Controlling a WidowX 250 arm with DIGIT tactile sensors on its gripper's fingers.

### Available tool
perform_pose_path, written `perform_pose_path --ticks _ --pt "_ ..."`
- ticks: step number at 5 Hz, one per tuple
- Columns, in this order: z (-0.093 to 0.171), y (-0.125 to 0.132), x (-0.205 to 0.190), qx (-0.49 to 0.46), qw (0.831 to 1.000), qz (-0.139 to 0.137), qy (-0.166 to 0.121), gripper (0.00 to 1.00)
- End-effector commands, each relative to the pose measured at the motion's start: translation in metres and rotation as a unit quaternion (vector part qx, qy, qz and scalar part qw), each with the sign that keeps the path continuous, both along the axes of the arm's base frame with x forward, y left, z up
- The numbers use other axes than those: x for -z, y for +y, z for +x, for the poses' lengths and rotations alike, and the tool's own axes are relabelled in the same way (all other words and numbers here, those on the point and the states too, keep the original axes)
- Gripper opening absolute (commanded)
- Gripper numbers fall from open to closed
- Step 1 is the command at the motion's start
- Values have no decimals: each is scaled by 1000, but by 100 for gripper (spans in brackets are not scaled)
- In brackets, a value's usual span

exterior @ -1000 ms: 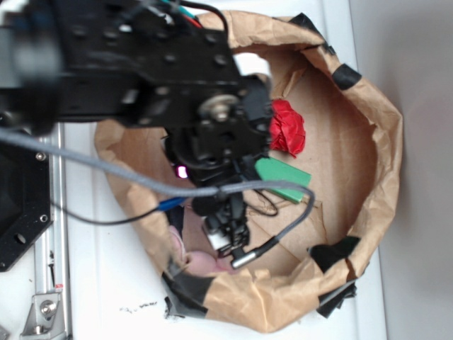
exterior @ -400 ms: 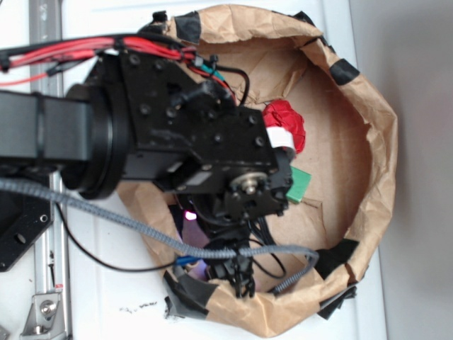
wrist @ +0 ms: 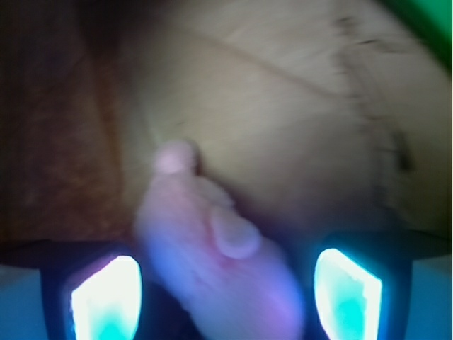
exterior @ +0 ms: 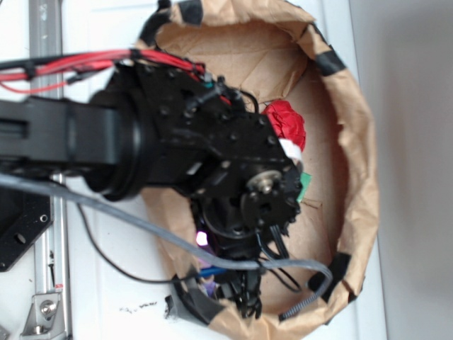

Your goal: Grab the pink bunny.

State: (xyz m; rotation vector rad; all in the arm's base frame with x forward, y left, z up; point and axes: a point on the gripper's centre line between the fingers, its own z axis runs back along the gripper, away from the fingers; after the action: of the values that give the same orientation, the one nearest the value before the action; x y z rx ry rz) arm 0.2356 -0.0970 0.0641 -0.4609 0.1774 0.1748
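White counter carries a paper nest, where the arm has swung down from a second ago, its wide jaws now straddling the bunny, ready to close.

Black arm, red wires, grey cable

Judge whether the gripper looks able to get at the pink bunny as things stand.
Probably yes: in the blurred wrist view the pink bunny lies between the open gripper's lit fingertips, with nothing seen between them.
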Motion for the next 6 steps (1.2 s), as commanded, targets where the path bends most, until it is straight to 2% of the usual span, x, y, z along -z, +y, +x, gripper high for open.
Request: perform_pose_path --ticks 1,2,3,4,5,6 --pt "-7 -19 20 59 998 34 -10 100" --pt "-12 -16 26 64 996 66 9 27" --pt "0 8 14 33 994 107 -13 0" --pt "23 44 -7 -22 990 128 -54 0" --pt "48 93 -38 -95 979 148 -107 0" --pt "59 129 -72 -142 953 202 -173 0"
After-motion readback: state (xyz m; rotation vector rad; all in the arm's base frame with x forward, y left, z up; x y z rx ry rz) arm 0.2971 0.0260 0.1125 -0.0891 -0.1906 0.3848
